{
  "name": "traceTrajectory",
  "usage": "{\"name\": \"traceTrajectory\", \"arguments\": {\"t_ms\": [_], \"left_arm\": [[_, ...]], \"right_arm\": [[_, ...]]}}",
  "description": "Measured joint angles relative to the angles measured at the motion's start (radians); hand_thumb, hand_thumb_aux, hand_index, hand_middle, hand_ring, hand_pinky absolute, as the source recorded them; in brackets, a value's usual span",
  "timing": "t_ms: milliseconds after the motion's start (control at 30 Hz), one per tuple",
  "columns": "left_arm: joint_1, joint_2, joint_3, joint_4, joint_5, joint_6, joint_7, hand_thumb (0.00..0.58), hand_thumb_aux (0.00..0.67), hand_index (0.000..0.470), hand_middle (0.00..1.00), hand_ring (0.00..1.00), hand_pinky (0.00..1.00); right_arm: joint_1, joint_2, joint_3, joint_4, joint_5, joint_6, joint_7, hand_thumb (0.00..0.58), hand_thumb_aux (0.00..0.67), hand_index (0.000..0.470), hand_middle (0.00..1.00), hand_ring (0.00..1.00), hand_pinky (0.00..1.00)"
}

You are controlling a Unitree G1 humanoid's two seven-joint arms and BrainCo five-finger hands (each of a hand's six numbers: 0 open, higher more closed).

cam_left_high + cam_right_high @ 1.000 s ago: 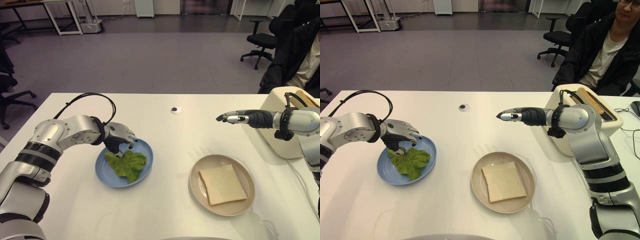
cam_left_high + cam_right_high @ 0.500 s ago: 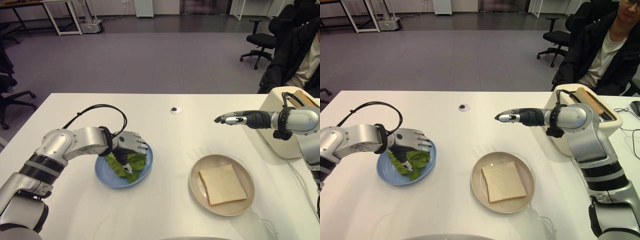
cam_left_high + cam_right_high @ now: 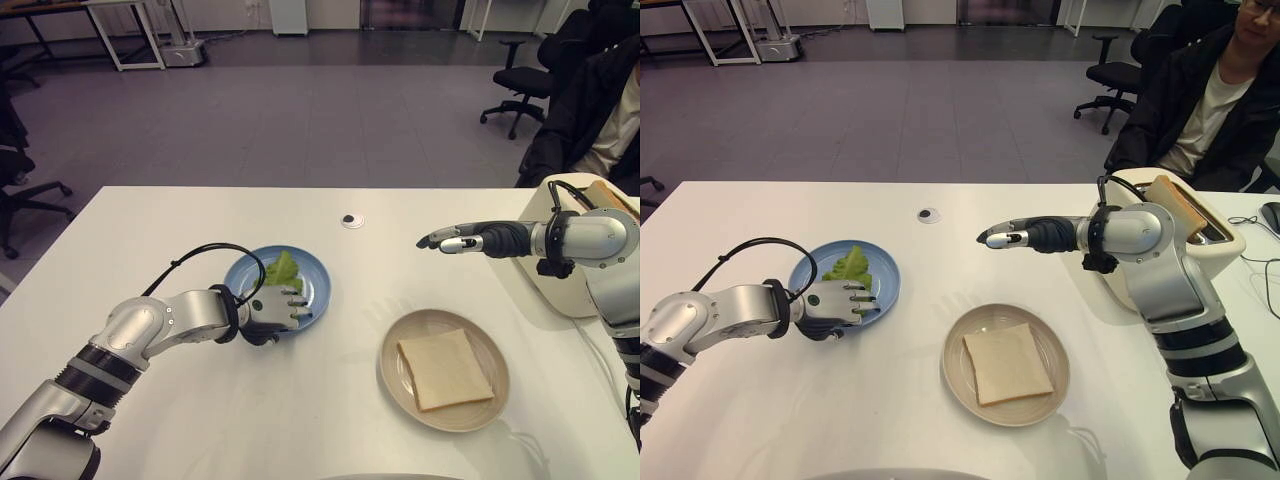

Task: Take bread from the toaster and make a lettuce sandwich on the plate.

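Note:
A blue plate [image 3: 318, 285] sits left of centre on the white table with a lettuce leaf [image 3: 283, 270] lying in it. My left hand [image 3: 272, 308] rests at the plate's near rim, right against the leaf's near edge and hiding part of it. On the round beige plate [image 3: 492, 400], right of centre, lies one slice of white bread [image 3: 445, 368]. My right hand [image 3: 455, 241] hovers above the table behind that plate, fingers stretched out and holding nothing. At the right edge stands the cream toaster [image 3: 560, 275], and another bread slice [image 3: 1175, 200] sticks up from its slot.
A small black round fitting [image 3: 351, 219] sits in the table at the back centre. A person in a dark jacket [image 3: 1200, 110] sits behind the toaster. A cable [image 3: 1250, 222] lies to the right of the toaster. A white curved rim [image 3: 375, 477] shows at the table's near edge.
My left hand came down from over the lettuce to the blue plate's near rim. The blue plate with the leaf slid right and farther back. My right hand edged slightly left.

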State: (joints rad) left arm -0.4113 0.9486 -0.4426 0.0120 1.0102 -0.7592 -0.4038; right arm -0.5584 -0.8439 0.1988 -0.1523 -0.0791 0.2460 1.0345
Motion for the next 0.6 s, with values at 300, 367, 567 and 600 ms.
{"name": "traceTrajectory", "arguments": {"t_ms": [300,367,567,600], "left_arm": [[0.01,-0.011,0.072,-0.066,-0.217,0.034,-0.063,0.58,0.67,0.47,0.0,0.0,0.0],[0.022,-0.001,0.092,-0.109,-0.343,0.052,-0.128,0.58,0.67,0.47,0.0,0.0,0.0],[0.149,0.084,0.102,-0.24,-0.594,0.139,-0.338,0.58,0.67,0.47,0.0,0.0,0.0],[0.171,0.094,0.103,-0.257,-0.609,0.158,-0.365,0.58,0.67,0.47,0.0,0.0,0.0]], "right_arm": [[-0.022,0.016,0.026,0.057,-0.008,-0.04,0.001,0.0,0.0,0.0,0.0,0.0,0.0],[-0.025,0.017,0.028,0.06,-0.01,-0.042,0.001,0.0,0.0,0.0,0.0,0.0,0.0],[-0.03,0.017,0.029,0.06,-0.016,-0.042,0.002,0.0,0.0,0.0,0.0,0.0,0.0],[-0.03,0.017,0.029,0.059,-0.017,-0.04,0.002,0.0,0.0,0.0,0.0,0.0,0.0]]}}
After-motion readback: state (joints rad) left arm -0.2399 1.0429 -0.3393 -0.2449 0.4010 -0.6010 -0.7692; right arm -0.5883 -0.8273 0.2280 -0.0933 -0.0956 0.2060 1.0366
